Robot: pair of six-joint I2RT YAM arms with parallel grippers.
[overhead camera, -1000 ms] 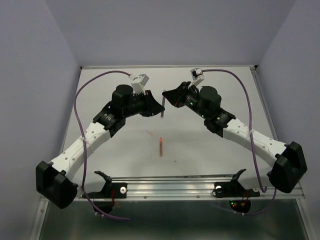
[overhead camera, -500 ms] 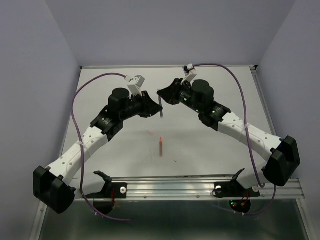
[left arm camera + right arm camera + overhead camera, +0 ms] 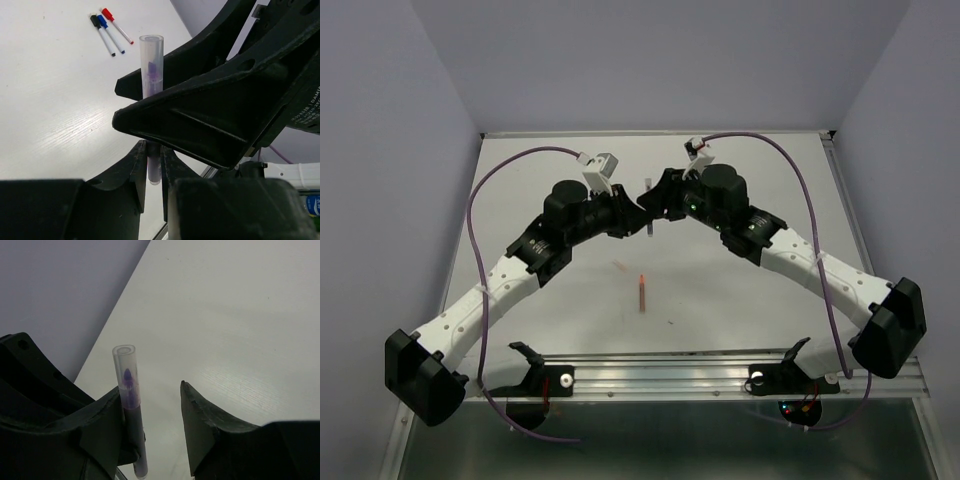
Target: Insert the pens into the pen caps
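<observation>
A purple pen (image 3: 151,65) with a clear pen cap (image 3: 151,44) over its tip stands upright between the two grippers above the middle of the table (image 3: 560,300). My left gripper (image 3: 154,170) is shut on the pen's lower barrel. The right gripper (image 3: 150,387) is open: the capped pen (image 3: 129,390) rests against its left finger, and the other finger (image 3: 200,415) stands well apart. From above, the same pen (image 3: 648,215) shows as a thin vertical stick between both grippers. An orange pen (image 3: 642,291) lies on the table nearer the arm bases.
Three capped pens (image 3: 107,30), with black, blue and red caps, lie side by side on the table in the left wrist view. A metal rail (image 3: 670,375) runs along the near edge. Purple walls enclose the table on the left, right and back.
The right gripper's jaws have opened and let go of the capped end of the purple pen. The left gripper still holds the pen and has hardly moved.
</observation>
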